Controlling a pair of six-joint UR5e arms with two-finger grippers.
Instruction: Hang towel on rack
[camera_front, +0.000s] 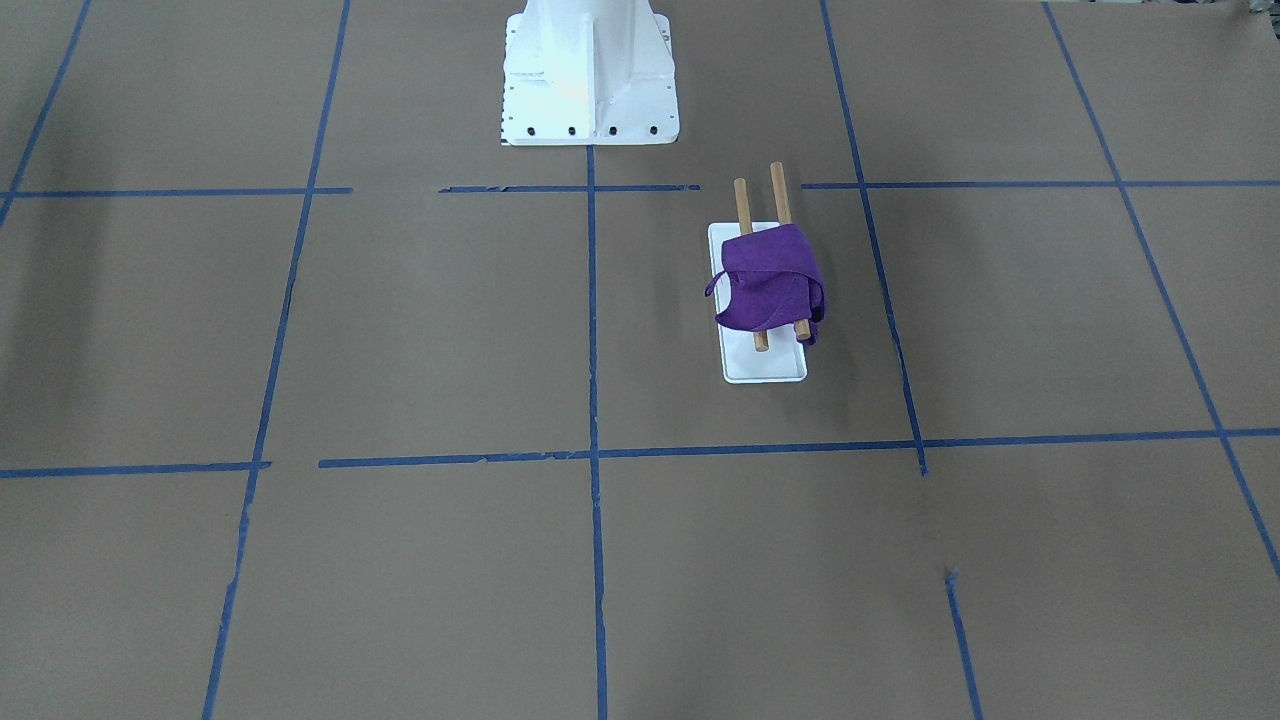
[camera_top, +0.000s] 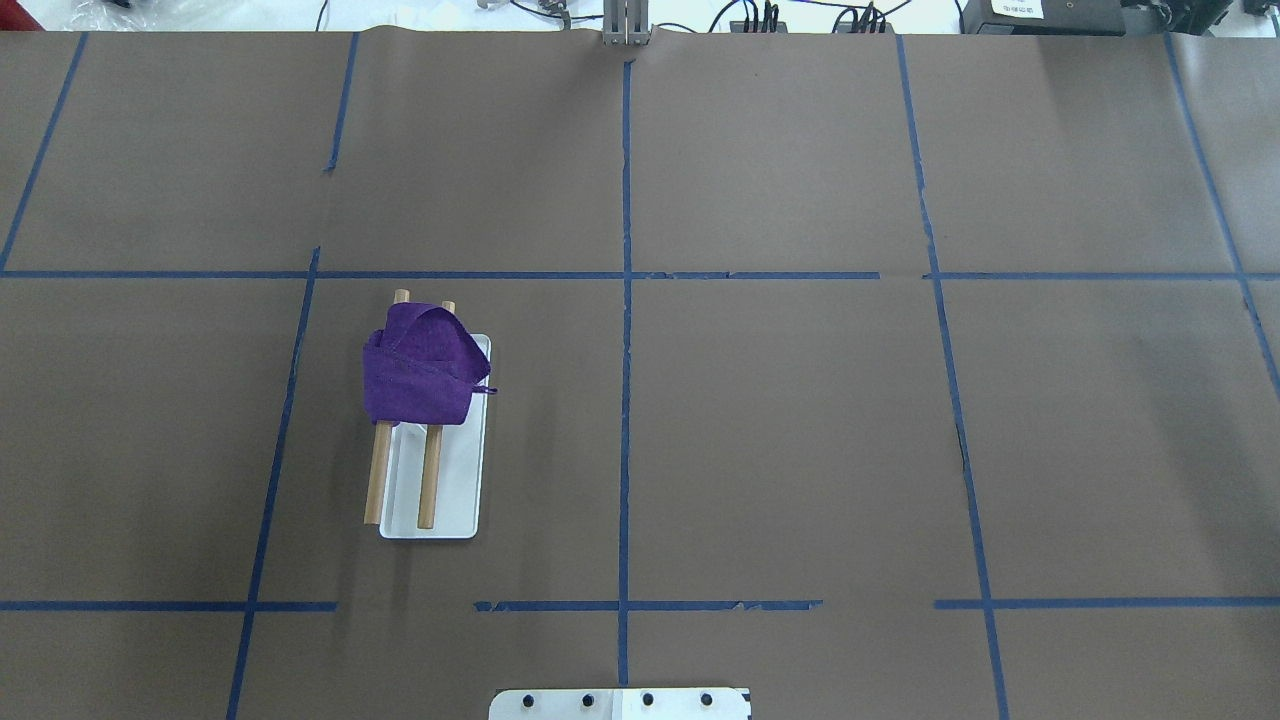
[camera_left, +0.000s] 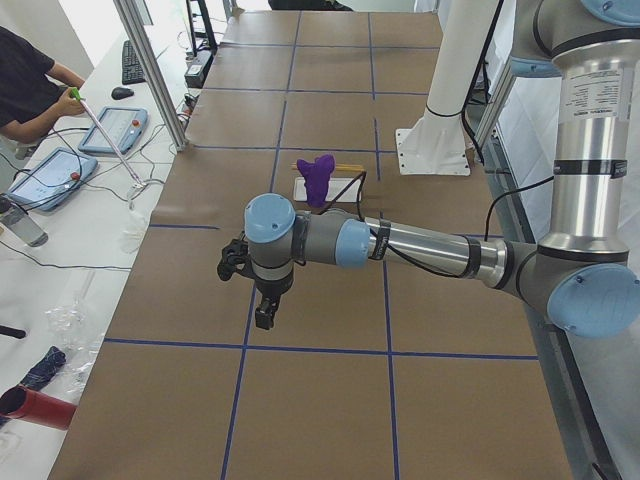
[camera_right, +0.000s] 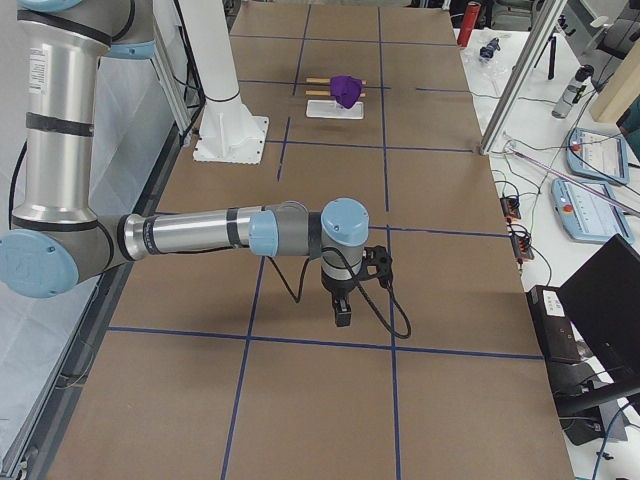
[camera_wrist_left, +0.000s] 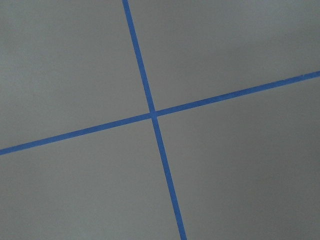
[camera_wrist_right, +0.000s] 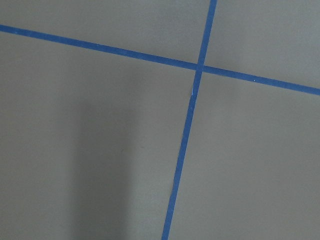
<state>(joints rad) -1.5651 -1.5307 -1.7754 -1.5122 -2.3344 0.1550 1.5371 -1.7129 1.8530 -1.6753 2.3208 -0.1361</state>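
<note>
The purple towel (camera_front: 770, 290) lies bunched over both brown rods of the rack (camera_front: 765, 368), on the half of the rods farther from the robot. In the overhead view the towel (camera_top: 420, 375) covers the rods' far half above the white base (camera_top: 455, 490), on the robot's left side. My left gripper (camera_left: 265, 315) shows only in the exterior left view, hanging above bare table away from the rack; I cannot tell if it is open. My right gripper (camera_right: 343, 315) shows only in the exterior right view, far from the rack; I cannot tell its state. Both wrist views show only table.
The table is covered in brown paper with a blue tape grid (camera_top: 625, 275). The white robot pedestal (camera_front: 590, 80) stands at the robot's edge. An operator (camera_left: 30, 80) sits at a side table with tablets and cables.
</note>
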